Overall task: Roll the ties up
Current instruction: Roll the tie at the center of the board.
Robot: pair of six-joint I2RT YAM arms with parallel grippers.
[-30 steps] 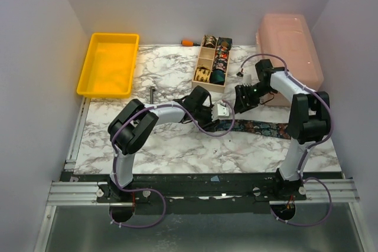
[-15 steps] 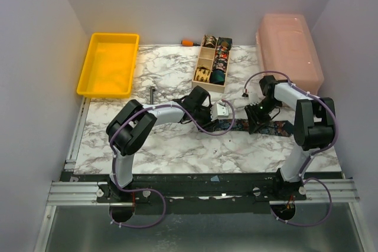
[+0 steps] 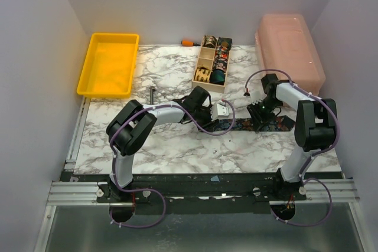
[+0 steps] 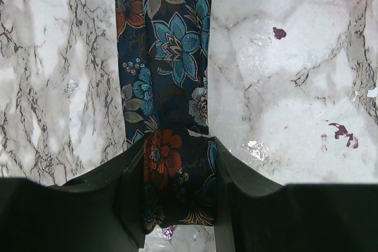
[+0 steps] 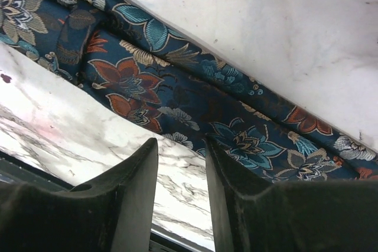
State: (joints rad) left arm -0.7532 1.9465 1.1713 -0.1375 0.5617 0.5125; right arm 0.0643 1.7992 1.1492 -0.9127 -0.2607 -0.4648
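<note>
A dark tie [image 3: 273, 125] with a multicoloured floral print lies as a long strip across the marble table, between the two arms. My left gripper [image 3: 223, 112] is shut on one end of the tie [image 4: 171, 57], with the fabric pinched between the jaws of that gripper [image 4: 177, 187]. My right gripper [image 3: 260, 116] sits low over the strip further right. In the right wrist view the tie [image 5: 177, 87] lies folded double just past the tips of the right gripper [image 5: 180, 146]. The right jaws stand apart with only marble between them.
A wooden box [image 3: 206, 58] with compartments holding small coiled ties stands at the back centre. A yellow tray [image 3: 109, 63] is at the back left and a pink lidded box [image 3: 289, 48] at the back right. A dark metal tool [image 3: 152, 94] lies behind the left arm.
My right gripper has come down and toward the near right, onto the tie, and its jaws have narrowed. The tie's right part has shifted a little. The left gripper has not moved.
</note>
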